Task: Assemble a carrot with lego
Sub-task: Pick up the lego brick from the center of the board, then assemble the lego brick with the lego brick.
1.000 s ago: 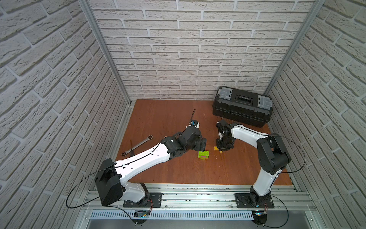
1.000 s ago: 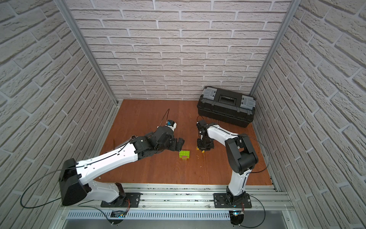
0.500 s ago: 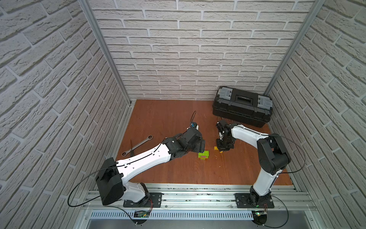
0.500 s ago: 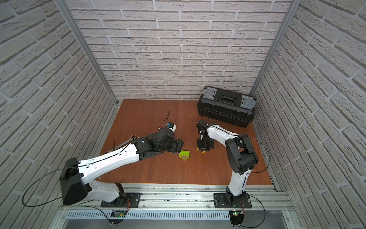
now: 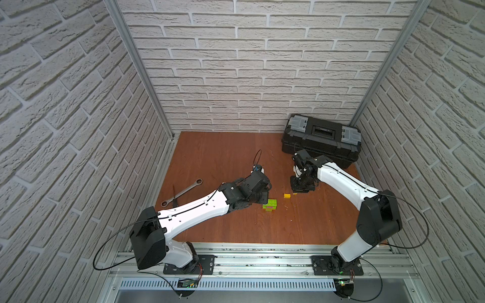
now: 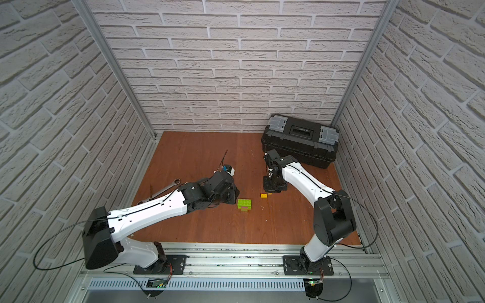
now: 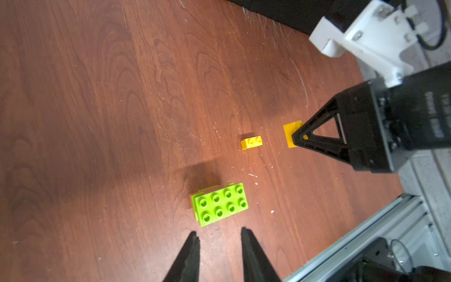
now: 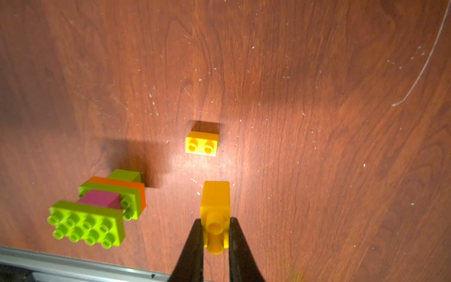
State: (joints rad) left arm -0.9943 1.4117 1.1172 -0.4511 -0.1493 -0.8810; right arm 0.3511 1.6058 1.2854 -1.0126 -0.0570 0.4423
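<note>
White brick-patterned walls [image 5: 262, 65] close in a brown wood-grain table [image 5: 223, 157], with a black plastic toolbox [image 5: 321, 139] at the back by the right arm. A long silver metal wrench [image 5: 183, 192] lies well apart on the left side.

The left hand [image 7: 218, 235] hovers well above the table, just beside the carrot. Its jaws are narrow with nothing between them.

The carrot [image 5: 269, 204], a small chunky stack of lime green, pink and orange studded plastic bricks, stands near the middle of the table between the two arms. Its top green plate shows eight bare studs, so the yellow top pieces are not yet on.

The right hand [image 8: 215, 219] is clamped on one small yellow plastic studded brick [image 8: 216, 202], studs facing up toward the wrist, lifted clear of the table. A second small yellow brick [image 8: 201, 143] lies loose between the held one and the carrot.

The step in hand looks like carrying the held brick to the carrot. To do it well:

- Pass over the loose brick without knocking it.
- Square the brick to the stud rows.
- Press straight down.

The pink layer is narrower than the plates around it, so the stack may tip. The left hand is well placed to brace it.
</note>
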